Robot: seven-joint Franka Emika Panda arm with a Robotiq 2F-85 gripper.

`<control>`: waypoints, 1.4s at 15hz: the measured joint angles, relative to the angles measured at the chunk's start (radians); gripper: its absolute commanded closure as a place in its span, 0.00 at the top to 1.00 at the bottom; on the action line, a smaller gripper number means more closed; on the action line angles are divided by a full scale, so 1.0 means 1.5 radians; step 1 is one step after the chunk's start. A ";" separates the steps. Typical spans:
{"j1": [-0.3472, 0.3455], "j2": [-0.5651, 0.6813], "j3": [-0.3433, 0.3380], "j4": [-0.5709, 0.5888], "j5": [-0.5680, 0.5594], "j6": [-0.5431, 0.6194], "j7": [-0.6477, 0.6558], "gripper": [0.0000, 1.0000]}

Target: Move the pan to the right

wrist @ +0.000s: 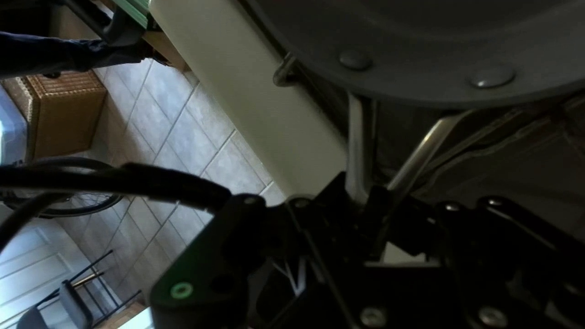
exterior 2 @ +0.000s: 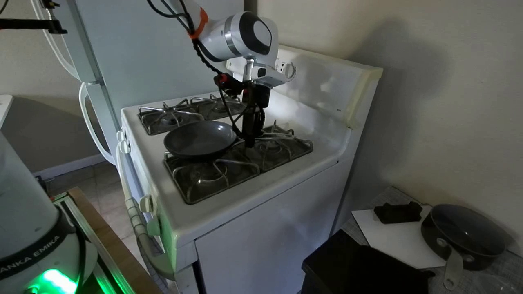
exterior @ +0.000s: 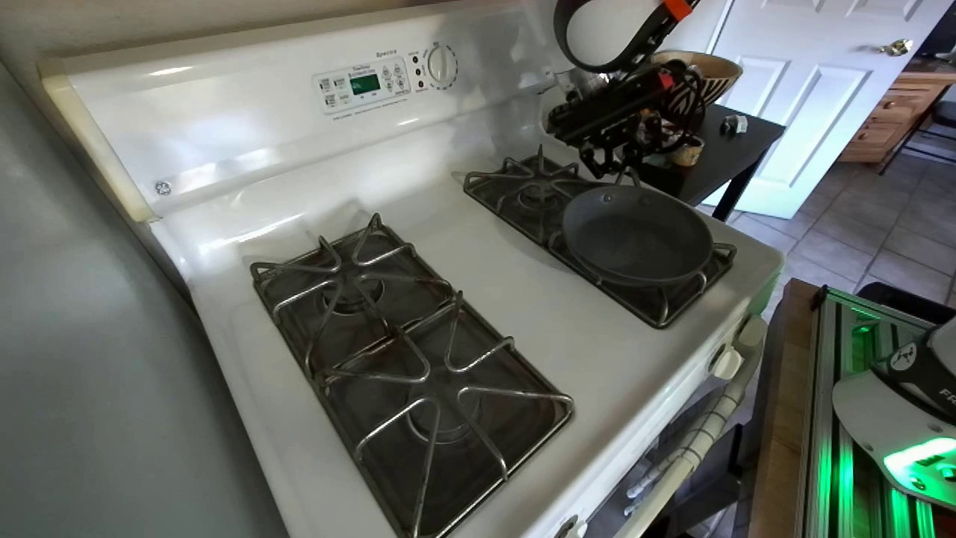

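Observation:
The pan (exterior: 638,235), round and dark grey, sits at the front of the right-hand burner grate in an exterior view. Whether it rests on the metal or hangs slightly above it, I cannot tell. My gripper (exterior 2: 250,141) points down over the short handle (exterior 2: 282,136), part of which sticks out beyond it. In the wrist view the riveted rim of the pan (wrist: 434,50) fills the top right. Two handle prongs (wrist: 358,151) run from it to my gripper (wrist: 357,194), whose dark fingers are closed around at least one prong; their tips are hard to make out.
Another pair of burner grates (exterior: 441,373) takes up the stove's far side from the pan. The white back panel (exterior: 261,112) rises behind. A dark side table (exterior: 736,142) with a bowl (exterior: 709,71) stands beside the stove. A saucepan (exterior 2: 466,232) lies on a lower counter.

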 measured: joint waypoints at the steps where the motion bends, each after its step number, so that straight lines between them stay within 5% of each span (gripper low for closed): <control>1: -0.001 0.000 -0.002 -0.001 -0.004 0.003 -0.004 0.00; 19: -0.017 0.000 -0.023 -0.017 -0.041 0.030 -0.031 0.00; 20: -0.017 0.000 -0.024 -0.018 -0.043 0.030 -0.032 0.25; 21: -0.019 0.000 -0.025 -0.018 -0.043 0.030 -0.034 0.26</control>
